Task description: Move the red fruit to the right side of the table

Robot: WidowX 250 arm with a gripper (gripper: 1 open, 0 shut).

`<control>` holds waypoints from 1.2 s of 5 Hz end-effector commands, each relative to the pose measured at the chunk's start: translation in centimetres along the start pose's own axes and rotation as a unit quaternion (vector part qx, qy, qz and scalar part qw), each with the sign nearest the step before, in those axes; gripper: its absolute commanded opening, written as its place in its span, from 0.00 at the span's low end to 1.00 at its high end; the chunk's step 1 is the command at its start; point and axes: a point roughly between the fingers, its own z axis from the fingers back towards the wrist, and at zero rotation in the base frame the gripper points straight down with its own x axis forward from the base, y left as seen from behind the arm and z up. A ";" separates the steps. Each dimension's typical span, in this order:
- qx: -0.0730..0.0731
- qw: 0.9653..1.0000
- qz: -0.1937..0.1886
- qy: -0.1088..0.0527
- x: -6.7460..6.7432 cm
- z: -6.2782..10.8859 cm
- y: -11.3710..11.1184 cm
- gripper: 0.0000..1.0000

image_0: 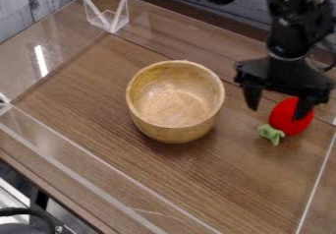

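Note:
The red fruit [290,117], a small toy with a green leafy end toward the front left, lies on the brown wood-grain table [197,174] near its right wall. My black gripper [281,92] hangs just above and behind the fruit, lifted off it. Its jaws stand open and hold nothing; the left finger [253,94] is clear of the fruit, the right one overlaps its top edge in this view.
A light wooden bowl [175,100] sits mid-table, left of the gripper. Clear acrylic walls [79,164] edge the tabletop, with a folded clear bracket [106,15] at the back left corner. Black cables hang above the arm.

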 end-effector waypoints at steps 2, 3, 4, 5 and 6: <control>0.009 0.998 0.056 -0.026 2.0 0.9 -0.6 1.00; 0.021 0.996 0.086 -0.025 2.3 0.5 0.0 1.00; 0.032 0.994 0.101 -0.021 1.8 -0.7 -0.2 0.00; 0.031 0.995 0.095 -0.020 1.3 -0.7 -0.2 0.00; 0.018 0.996 0.087 -0.023 1.0 0.8 -0.3 0.00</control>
